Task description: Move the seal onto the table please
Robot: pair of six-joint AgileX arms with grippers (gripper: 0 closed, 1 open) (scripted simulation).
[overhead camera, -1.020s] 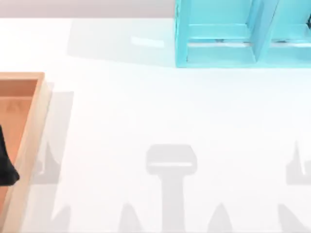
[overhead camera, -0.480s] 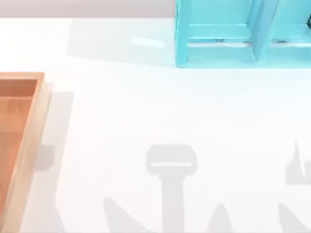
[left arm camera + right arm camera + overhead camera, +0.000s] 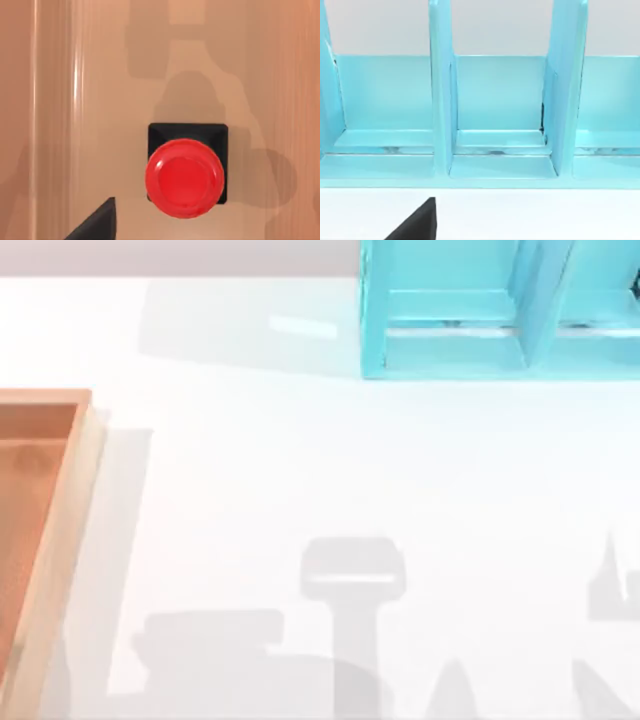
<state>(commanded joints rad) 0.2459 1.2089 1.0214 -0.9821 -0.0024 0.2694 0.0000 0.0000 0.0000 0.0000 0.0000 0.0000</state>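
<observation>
The seal (image 3: pixel 185 177), a black square block under a glossy red round knob, stands upright on the orange-brown floor of the wooden tray (image 3: pixel 55 100) in the left wrist view. My left gripper (image 3: pixel 92 225) hangs straight above it, apart from it; just a dark corner of the gripper shows beside the seal. In the top view the tray (image 3: pixel 62 530) lies at the left edge of the white table (image 3: pixel 300 460). A dark corner of my right gripper (image 3: pixel 415 222) shows over the table, facing the cabinet.
A cyan shelved cabinet (image 3: pixel 450 310) stands at the back right of the table; its open compartments (image 3: pixel 500 100) face the right wrist camera. Arm shadows fall along the table's front. The tray's raised wooden rim separates its floor from the table.
The dark part of my left arm seen at the top view's left edge over the tray has left that view. Its shadow has spread across the table's front left.
</observation>
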